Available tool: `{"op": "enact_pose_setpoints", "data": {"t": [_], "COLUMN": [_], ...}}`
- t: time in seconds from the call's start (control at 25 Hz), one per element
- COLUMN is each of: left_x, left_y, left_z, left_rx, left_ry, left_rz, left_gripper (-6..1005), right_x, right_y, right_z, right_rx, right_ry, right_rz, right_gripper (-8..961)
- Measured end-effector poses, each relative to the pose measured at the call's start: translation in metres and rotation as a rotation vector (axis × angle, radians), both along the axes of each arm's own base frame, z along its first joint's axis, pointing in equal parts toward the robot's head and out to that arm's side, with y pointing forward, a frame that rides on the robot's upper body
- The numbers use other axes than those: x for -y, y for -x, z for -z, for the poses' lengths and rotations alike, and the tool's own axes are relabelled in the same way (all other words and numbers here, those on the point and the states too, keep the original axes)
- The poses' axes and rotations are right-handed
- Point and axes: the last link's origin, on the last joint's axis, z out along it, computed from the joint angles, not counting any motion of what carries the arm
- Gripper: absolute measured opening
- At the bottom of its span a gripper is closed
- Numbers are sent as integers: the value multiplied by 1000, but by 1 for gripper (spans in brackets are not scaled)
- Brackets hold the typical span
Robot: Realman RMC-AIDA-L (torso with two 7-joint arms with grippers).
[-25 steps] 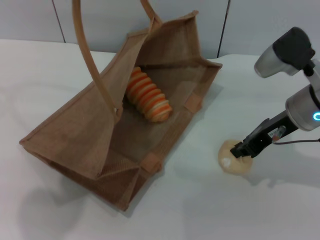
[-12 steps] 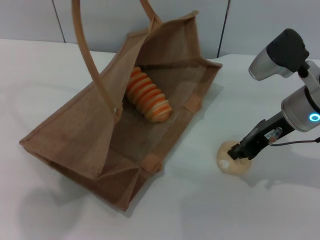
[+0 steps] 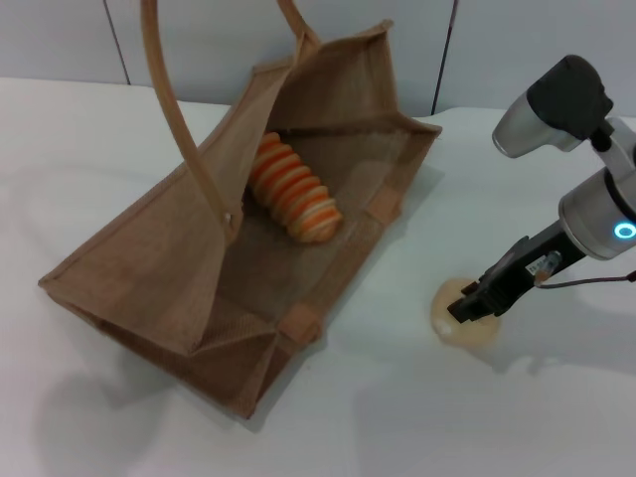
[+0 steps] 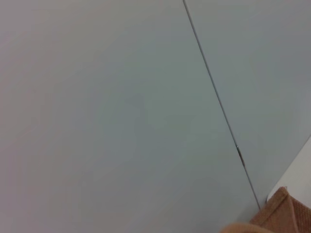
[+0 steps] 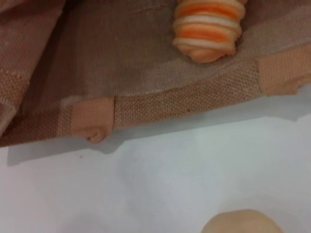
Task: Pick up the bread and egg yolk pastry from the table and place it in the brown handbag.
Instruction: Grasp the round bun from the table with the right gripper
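Note:
The striped orange and cream bread (image 3: 294,192) lies inside the open brown handbag (image 3: 159,268), which rests on its side on the white table. The right wrist view shows one end of the bread (image 5: 208,26) on the brown handbag's woven inner wall (image 5: 146,63). The pale round egg yolk pastry (image 3: 449,326) sits on the table to the right of the bag. My right gripper (image 3: 467,303) is down on top of it and covers its upper part. The egg yolk pastry (image 5: 241,222) appears close under the right wrist camera. My left gripper is out of view.
The bag's long curved handle (image 3: 179,119) arches up over its mouth. A corner of the bag (image 4: 284,211) shows in the left wrist view against a grey wall panel. Bare white table (image 3: 397,417) lies in front of the bag and the pastry.
My right gripper has shifted slightly left over the pastry. The bag and the bread have not moved.

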Motion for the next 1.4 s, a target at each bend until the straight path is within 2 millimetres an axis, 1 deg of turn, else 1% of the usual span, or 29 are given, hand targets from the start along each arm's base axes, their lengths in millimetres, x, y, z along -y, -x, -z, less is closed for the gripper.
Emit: {"op": "enact_pose_setpoints", "data": {"t": [0.44, 0.6, 0.76, 1.08, 1.4], "left_x": [0, 0, 0, 0, -1], "left_y": [1, 1, 0, 1, -2], "left_z": [-2, -1, -1, 1, 1], "left_rx": [-1, -2, -3, -4, -2], "left_ry": [-5, -4, -4, 3, 4], "left_rz": [0, 1, 1, 0, 6], "left_gripper": [112, 112, 112, 112, 112], "right_x": [0, -3, -5, -9, -12], "right_y": [6, 3, 1, -2, -8], "right_z": [-2, -7, -8, -4, 7], "right_rx": [11, 47, 72, 83, 104], "right_ry": [7, -12, -27, -56, -61], "right_rz": [3, 7, 10, 10, 25], "right_gripper": [423, 678, 787, 787, 788]}}
